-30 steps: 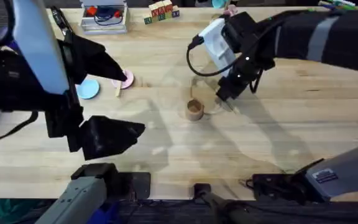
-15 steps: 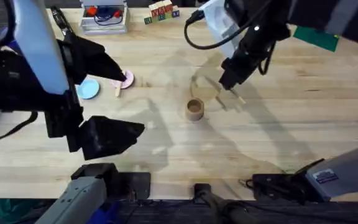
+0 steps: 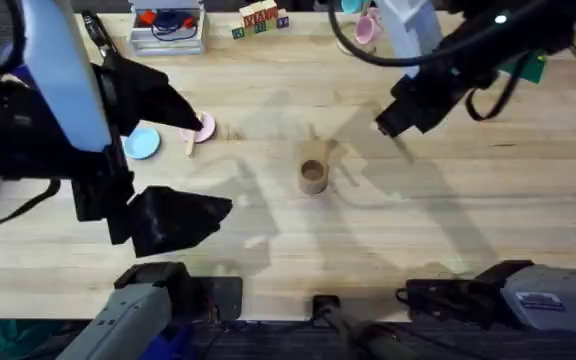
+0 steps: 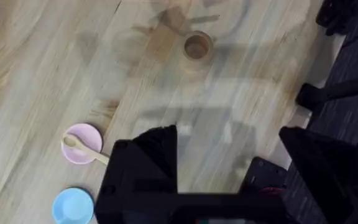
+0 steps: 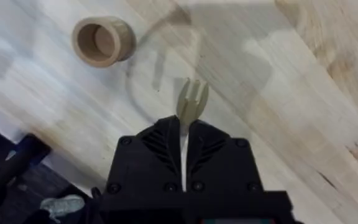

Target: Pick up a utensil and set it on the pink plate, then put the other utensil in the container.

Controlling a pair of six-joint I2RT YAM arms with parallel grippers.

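While the right gripper [image 5: 183,134] hangs above the worktop [image 3: 268,250] clenched on the wooden fork [image 5: 191,102], tines sticking out past its fingers, the brown container [image 3: 313,176] stands upright mid-worktop, apart from it. Toward the left edge, the wooden spoon [image 4: 82,147] rests on the pink plate [image 4: 81,143], handle overhanging, beside a blue plate [image 4: 73,205]. The left gripper [image 4: 229,140] is released.
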